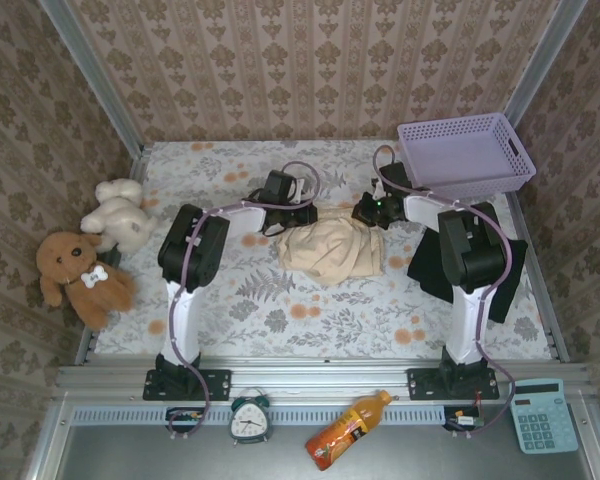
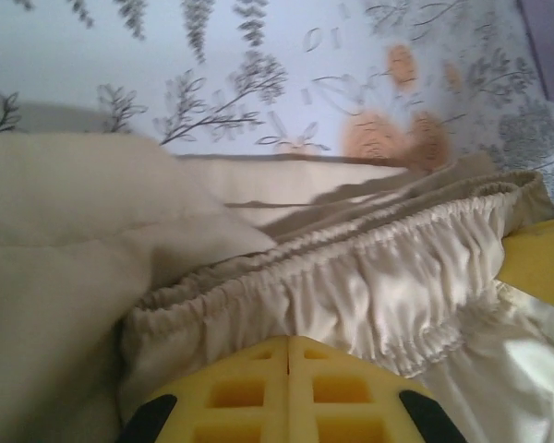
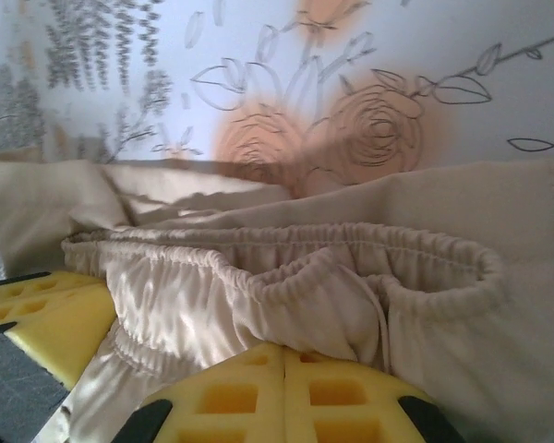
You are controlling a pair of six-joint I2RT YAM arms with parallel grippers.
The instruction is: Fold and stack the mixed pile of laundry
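Beige garment (image 1: 332, 250) touches left end effector (image 2: 288, 355) and right end effector (image 3: 284, 365).

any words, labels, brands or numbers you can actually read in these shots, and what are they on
Nothing here reads clearly.
alarm clock: dial numerals too small to read.
orange bottle: label print blurred, unreadable.
calculator: key markings too small to read.
beige garment: no print or tag visible in the wrist views.
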